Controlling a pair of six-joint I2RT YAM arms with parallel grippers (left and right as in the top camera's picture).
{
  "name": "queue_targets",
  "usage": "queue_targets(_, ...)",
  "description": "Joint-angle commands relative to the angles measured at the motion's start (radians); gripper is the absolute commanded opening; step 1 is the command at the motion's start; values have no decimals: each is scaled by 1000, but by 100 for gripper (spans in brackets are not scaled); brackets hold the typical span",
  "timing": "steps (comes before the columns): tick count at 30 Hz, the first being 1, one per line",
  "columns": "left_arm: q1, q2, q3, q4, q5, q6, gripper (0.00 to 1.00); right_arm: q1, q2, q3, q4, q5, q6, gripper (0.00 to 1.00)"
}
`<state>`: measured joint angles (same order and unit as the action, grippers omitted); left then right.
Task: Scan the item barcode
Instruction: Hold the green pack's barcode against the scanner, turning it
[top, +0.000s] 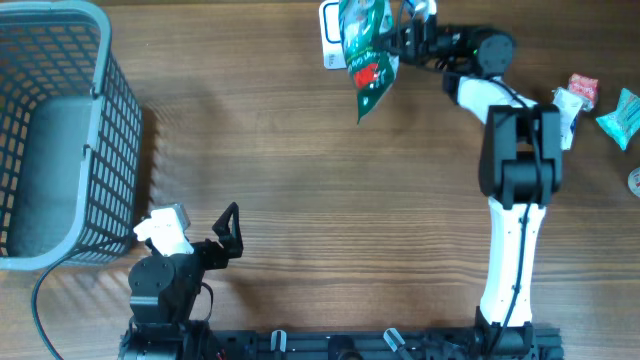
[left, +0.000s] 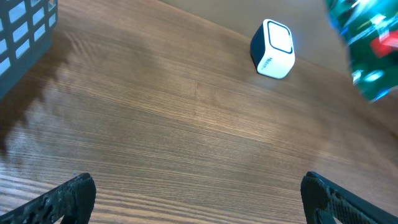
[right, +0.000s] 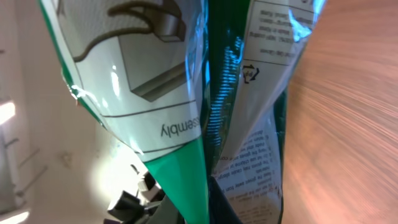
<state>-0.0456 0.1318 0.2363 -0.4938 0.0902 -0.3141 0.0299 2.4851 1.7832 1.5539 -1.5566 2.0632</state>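
Observation:
A green snack bag (top: 367, 50) hangs in the air at the far middle of the table, and my right gripper (top: 405, 38) is shut on its top edge. The bag partly covers a small white barcode scanner (top: 331, 40) standing just to its left. In the right wrist view the bag (right: 186, 93) fills the frame, with printed text facing the camera; the right gripper (right: 205, 211) is mostly hidden behind it. My left gripper (top: 233, 232) rests near the front left, open and empty. Its wrist view shows the left gripper (left: 199, 199) spread wide, the scanner (left: 273, 48) and the bag (left: 367, 43) far ahead.
A grey wire basket (top: 55, 130) stands at the left edge, empty inside. Small wrapped items (top: 580, 92) and a teal packet (top: 622, 115) lie at the far right edge. A black cable (top: 40, 300) runs along the front left corner.

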Motion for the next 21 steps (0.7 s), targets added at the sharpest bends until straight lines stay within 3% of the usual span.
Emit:
queue_targets(1, 5, -7, -4, 3, -10, -8, 100, 30, -53, -2, -89, -43, -24, 4)
queue_targets(4, 5, -7, -4, 3, -10, -8, 100, 73, -29, -26, -271, -26, -214, 4)
queue_targets(7, 5, -7, -4, 3, -10, -8, 100, 101, -19, -26, -625, -16, -533, 4)
queue_targets(9, 5, -7, -4, 3, -10, -8, 100, 104, -19, -24, -731, -20, -645, 4)
queue_targets(14, 5, -7, -4, 3, -10, -8, 100, 78, -15, -24, -749, -19, -750, 4)
queue_targets(21, 5, -7, -4, 3, -10, -8, 100, 29, 61, -14, -752, -16, -759, 4)
